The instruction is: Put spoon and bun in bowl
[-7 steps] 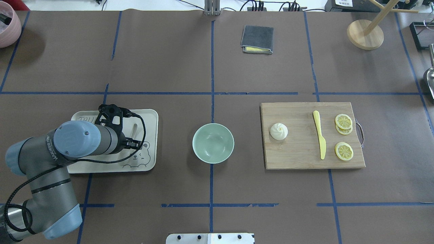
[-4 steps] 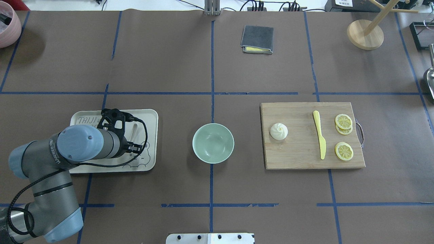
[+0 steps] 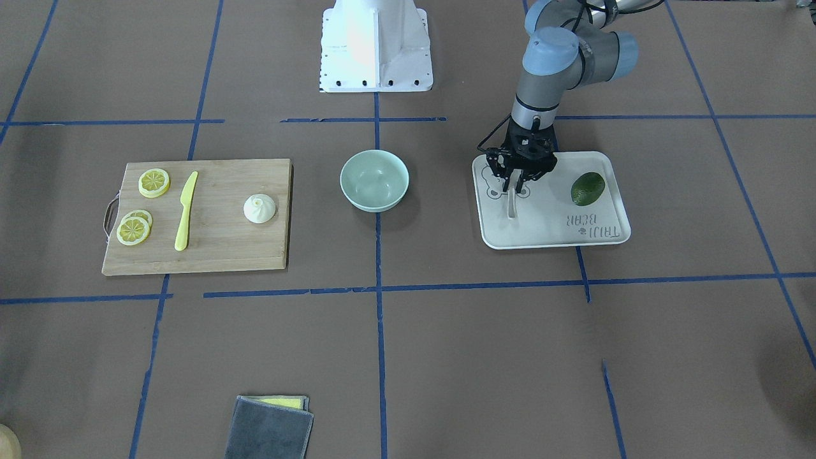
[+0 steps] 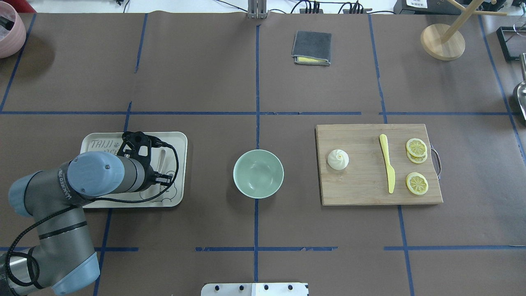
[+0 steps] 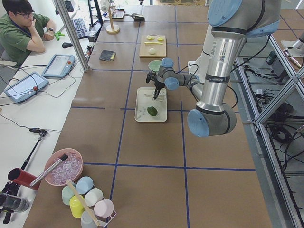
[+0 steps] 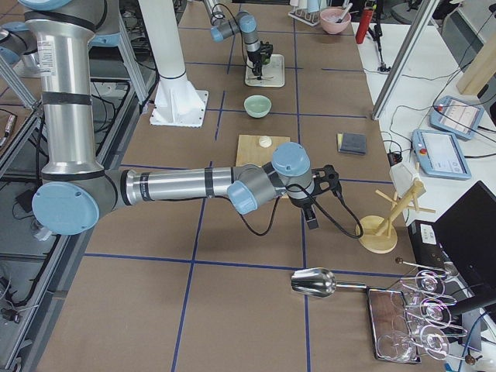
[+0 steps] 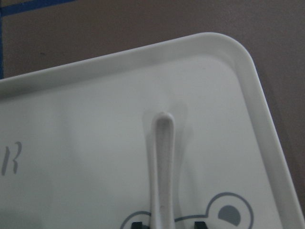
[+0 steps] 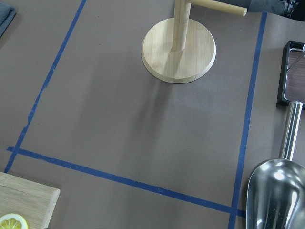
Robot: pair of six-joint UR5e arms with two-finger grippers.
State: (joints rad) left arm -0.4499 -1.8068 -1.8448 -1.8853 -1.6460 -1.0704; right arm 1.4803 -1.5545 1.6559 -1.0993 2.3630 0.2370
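The pale spoon [image 4: 163,158] lies on a cream tray [image 4: 179,142] at the table's left, on the right in the front view [image 3: 511,205]. My left gripper [image 3: 518,185] is down over it. In the left wrist view its fingertips [image 7: 200,224] stand either side of the spoon [image 7: 162,167], and it is mostly closed. The mint-green bowl [image 4: 258,174] stands empty at the table's middle. The white bun [image 4: 337,159] sits on the wooden cutting board [image 4: 361,191]. My right gripper [image 6: 311,220] hovers beyond the board's right end, and it is open.
A green avocado [image 3: 587,189] lies on the tray. A yellow knife [image 4: 387,162] and lemon slices [image 4: 416,147] share the board. A grey cloth [image 4: 311,47], a wooden stand [image 4: 442,41] and a metal scoop [image 8: 276,195] lie at the far side and right.
The tray has slid a little to the left under my left gripper. The left arm has shifted slightly. Bowl, bun and board have not moved.
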